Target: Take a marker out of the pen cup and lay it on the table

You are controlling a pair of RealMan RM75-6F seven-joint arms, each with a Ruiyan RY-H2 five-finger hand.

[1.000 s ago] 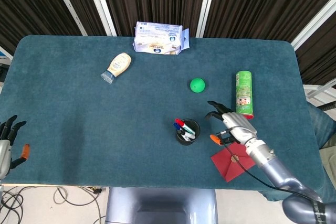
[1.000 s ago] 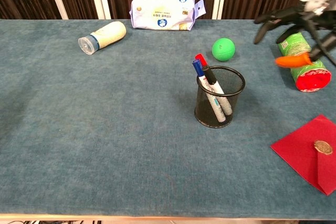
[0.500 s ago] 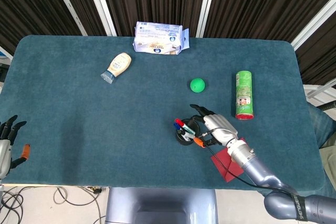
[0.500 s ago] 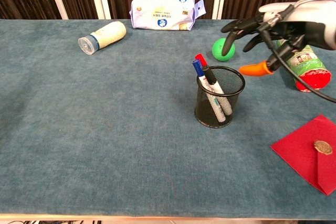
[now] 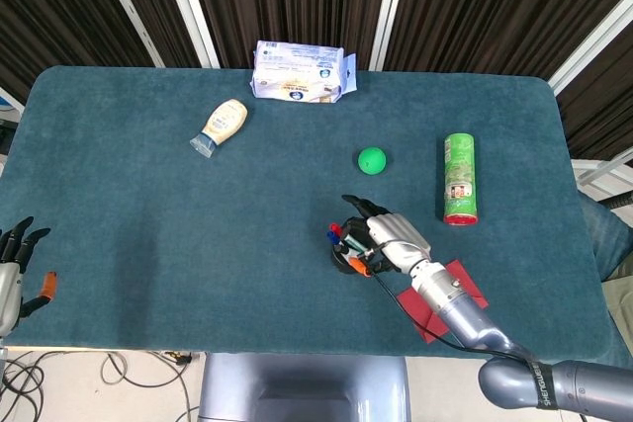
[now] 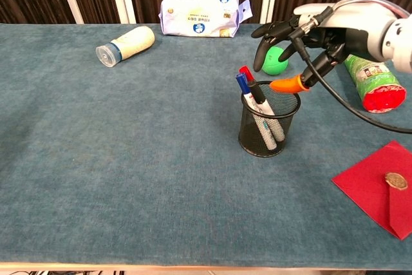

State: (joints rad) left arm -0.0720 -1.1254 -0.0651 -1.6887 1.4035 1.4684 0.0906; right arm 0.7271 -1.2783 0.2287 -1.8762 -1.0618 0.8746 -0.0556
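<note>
From the head view we see our right hand (image 5: 384, 237) over the pen cup (image 5: 348, 254), fingers spread and holding nothing, with the markers (image 5: 344, 239) leaning toward the cup's left rim; our left hand (image 5: 12, 269) waits at the table's near left edge, fingers apart and empty. From the chest view the right hand (image 6: 309, 30) hovers just above and behind the mesh pen cup (image 6: 269, 127), thumb tip near the rim, and the markers (image 6: 254, 94) stand tilted with blue and red caps clear of the rim. We judge them light, stiff and smooth-barrelled, so we would pinch one cap end and lift along its tilt, since the cup looks light enough to tip.
</note>
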